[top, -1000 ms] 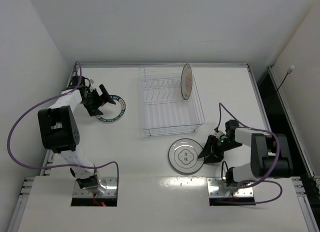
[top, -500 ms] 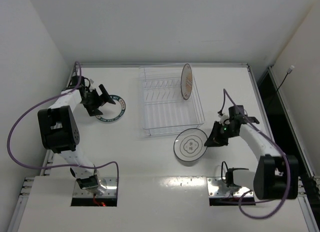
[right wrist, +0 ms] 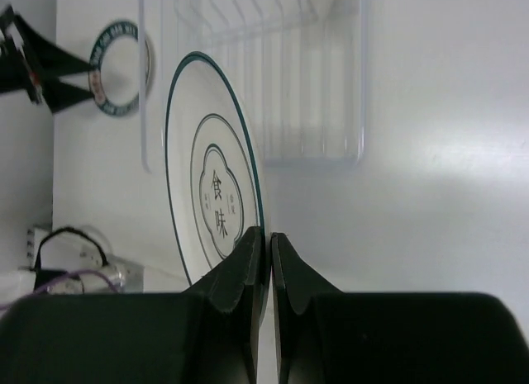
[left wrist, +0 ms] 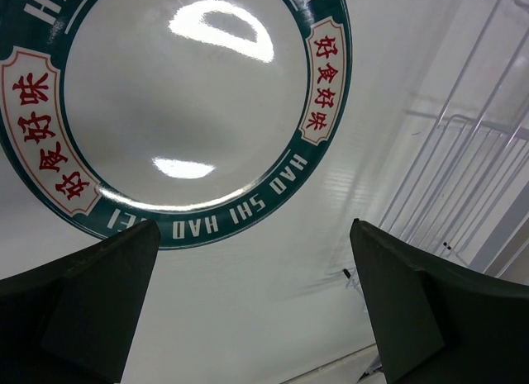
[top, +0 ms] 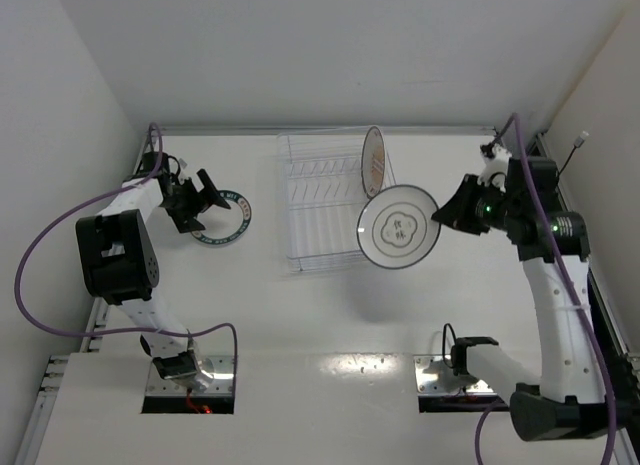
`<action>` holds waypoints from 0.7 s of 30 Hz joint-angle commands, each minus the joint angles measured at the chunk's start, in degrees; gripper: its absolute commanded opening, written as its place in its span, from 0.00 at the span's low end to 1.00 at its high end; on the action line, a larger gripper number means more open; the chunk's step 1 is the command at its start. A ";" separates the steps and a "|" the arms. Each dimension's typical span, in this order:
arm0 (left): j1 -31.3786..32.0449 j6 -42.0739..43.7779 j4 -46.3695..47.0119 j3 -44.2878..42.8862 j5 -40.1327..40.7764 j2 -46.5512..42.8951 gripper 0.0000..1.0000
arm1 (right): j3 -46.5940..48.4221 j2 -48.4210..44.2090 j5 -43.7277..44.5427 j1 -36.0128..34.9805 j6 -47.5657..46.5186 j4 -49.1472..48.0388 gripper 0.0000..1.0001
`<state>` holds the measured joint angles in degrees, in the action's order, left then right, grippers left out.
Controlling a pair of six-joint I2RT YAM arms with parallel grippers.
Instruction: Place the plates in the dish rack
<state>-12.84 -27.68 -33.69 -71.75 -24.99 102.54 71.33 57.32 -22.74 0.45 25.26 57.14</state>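
A white worktop [top: 300,315] is bounded by walls at the left, back and right. Open surface is left in front of the dish rack and between the two arm bases. One wire dish rack [top: 318,230] is set at mid-worktop toward the back.

The right arm [top: 548,275] is stretched up above the worktop's right side, with its wrist turned toward the rack. The left arm [top: 118,255] is bent low along the left edge.

Three plates are counted:
- The orange-patterned plate [top: 373,162] is stood on edge in the rack's far right corner.
- The white grey-ringed plate [top: 398,227] is held tilted in the air over the rack's right side, pinched at its rim by the closed jaws of the right gripper [right wrist: 267,239].
- The green-rimmed plate [left wrist: 182,111] is laid flat on the worktop left of the rack.

The left gripper [left wrist: 254,227] is poised at the green-rimmed plate's edge with its jaws spread wide.
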 commanded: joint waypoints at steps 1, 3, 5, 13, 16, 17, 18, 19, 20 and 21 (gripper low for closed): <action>-0.61 -0.18 0.47 -1.91 0.12 0.03 1.00 | 8.63 6.65 6.11 -0.98 2.25 -5.71 0.00; -0.61 -0.18 0.47 -1.91 0.12 0.03 1.00 | 13.73 12.16 12.68 -2.90 1.73 -7.30 0.00; -0.61 -0.18 0.47 -1.91 0.12 0.03 1.00 | 18.91 15.96 19.53 -5.53 1.20 -9.59 0.00; -0.61 -0.18 -0.06 -1.38 0.65 -1.55 1.00 | 46.86 41.09 40.38 -18.45 -4.51 -9.08 0.00; -0.61 -0.18 -0.06 -0.85 1.18 -2.17 1.00 | 55.13 50.32 51.26 -22.32 -7.14 -6.79 0.00; -0.61 -0.18 -0.06 -0.33 1.70 -2.78 1.00 | 56.54 52.17 53.13 -23.20 -7.85 -6.26 0.00; -0.61 -0.18 -0.58 -0.32 1.70 -2.79 1.00 | 57.42 54.89 55.24 -24.78 -9.51 -6.26 0.00; -0.61 -0.18 -0.58 -0.32 1.70 -3.40 1.00 | 57.43 55.70 59.18 -25.40 -10.05 -7.04 0.00; -0.61 -0.18 -0.58 -0.32 2.22 -3.40 1.00 | 57.43 56.23 60.09 -26.02 -10.05 -8.35 0.00; -0.61 -0.18 -0.58 -0.32 2.23 -3.40 1.00 | 58.04 57.28 61.31 -26.72 -10.75 -8.89 0.00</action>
<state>-12.84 -27.68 -34.02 -71.79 -23.70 102.43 126.08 113.56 27.20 -25.02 17.85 50.78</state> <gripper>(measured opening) 1.000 0.039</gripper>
